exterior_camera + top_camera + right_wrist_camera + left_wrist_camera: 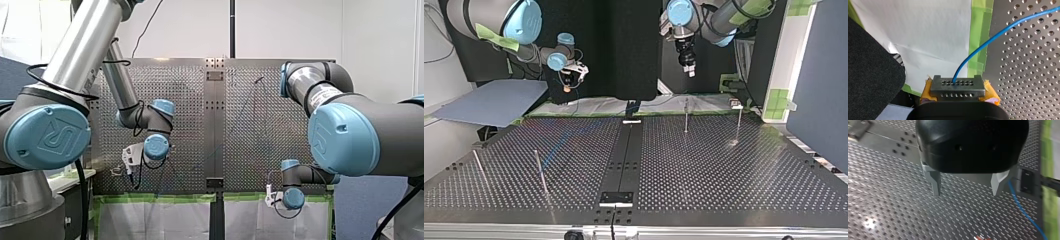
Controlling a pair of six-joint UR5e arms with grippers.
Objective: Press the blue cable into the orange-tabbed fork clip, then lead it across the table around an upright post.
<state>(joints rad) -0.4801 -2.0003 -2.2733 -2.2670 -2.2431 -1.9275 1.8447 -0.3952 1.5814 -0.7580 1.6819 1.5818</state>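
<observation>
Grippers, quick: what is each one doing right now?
Left gripper: open, holding nothing.
Right gripper: shut on the blue cable.

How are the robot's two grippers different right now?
My left gripper is open and empty; my right gripper is shut on the blue cable. My left gripper's fingers are bare grey metal; my right gripper shows yellow pads. Both have black bodies.

Top view: post pair (pixel 541 172) at table's (pixel 724 180) 9 o'clock, another pair (pixel 686 116) at 2 o'clock; cable (pixel 983 45) leads from my right gripper (pixel 958 82) onto table.
</observation>
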